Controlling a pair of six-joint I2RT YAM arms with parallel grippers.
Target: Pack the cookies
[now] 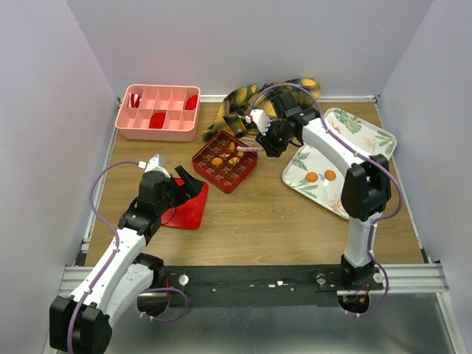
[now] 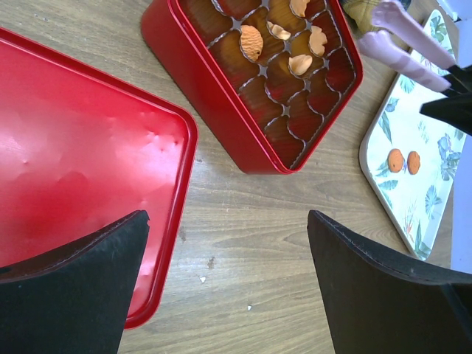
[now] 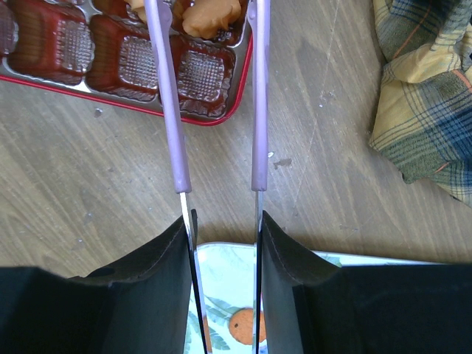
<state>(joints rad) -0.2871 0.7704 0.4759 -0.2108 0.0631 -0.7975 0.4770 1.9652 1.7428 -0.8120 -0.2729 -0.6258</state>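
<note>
Several orange cookies (image 1: 225, 156) lie in cells of the red gridded box (image 1: 241, 178). Two more cookies (image 1: 321, 175) rest on the floral tray (image 1: 369, 136). My right gripper (image 1: 271, 139) is partly closed on the metal arms of purple-tipped tongs (image 1: 247, 149). The tongs (image 3: 177, 110) reach out over the box's near edge (image 3: 214, 118), and their tips are apart with nothing between them. My left gripper (image 1: 188, 188) hangs open over the bare wood beside the red lid (image 2: 81, 155), nothing between its fingers (image 2: 88, 295). In the left wrist view the box's cookies (image 2: 251, 42) and the tray's pair (image 2: 404, 161) show.
A pink divided bin (image 1: 156, 112) with dark-red pieces stands at the back left. A plaid cloth (image 1: 243, 99) is bunched behind the box. The flat red lid (image 1: 188, 210) lies under the left gripper. Grey walls close in three sides.
</note>
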